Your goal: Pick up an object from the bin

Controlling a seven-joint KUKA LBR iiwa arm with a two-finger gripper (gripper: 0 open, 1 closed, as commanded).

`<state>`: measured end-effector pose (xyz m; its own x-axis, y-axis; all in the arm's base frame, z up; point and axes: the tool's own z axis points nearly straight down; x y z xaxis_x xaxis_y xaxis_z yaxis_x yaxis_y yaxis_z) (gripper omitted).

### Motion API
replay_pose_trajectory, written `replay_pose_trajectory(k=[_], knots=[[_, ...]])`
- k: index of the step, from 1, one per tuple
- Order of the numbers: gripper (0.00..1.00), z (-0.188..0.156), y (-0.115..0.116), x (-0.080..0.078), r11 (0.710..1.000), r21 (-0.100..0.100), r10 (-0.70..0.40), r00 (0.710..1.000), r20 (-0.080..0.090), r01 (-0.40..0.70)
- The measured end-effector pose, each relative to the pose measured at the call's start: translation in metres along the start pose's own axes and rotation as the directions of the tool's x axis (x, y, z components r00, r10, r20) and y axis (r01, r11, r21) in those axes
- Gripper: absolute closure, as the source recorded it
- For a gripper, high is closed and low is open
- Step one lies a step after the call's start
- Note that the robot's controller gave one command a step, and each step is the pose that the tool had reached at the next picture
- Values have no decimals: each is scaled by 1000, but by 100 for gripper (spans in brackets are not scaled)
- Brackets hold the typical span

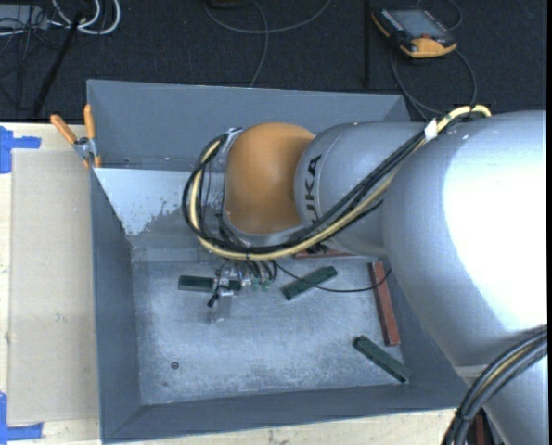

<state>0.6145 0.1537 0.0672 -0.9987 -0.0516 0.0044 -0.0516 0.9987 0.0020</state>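
Observation:
My gripper (220, 302) hangs below the arm's wrist, down near the bin floor in the middle left part of the bin. A short dark green bar (196, 284) lies flat on the floor, and its right end reaches the gripper's left side. Whether the gripper touches it is hidden. A second dark green bar (310, 283) lies tilted just to the right of the gripper, apart from it, with a thin dark wire running past it.
A third dark green bar (380, 358) lies near the bin's front right corner. A reddish-brown stick (384, 302) rests along the right wall. A tiny dark speck (174, 366) sits on the floor at the front left. The arm covers the bin's back right.

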Motion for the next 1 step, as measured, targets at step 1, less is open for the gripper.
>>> replay_pose_trajectory(k=[1], knots=[[100,-3,-3,-2,1000,1,5,1000,5,-5]])
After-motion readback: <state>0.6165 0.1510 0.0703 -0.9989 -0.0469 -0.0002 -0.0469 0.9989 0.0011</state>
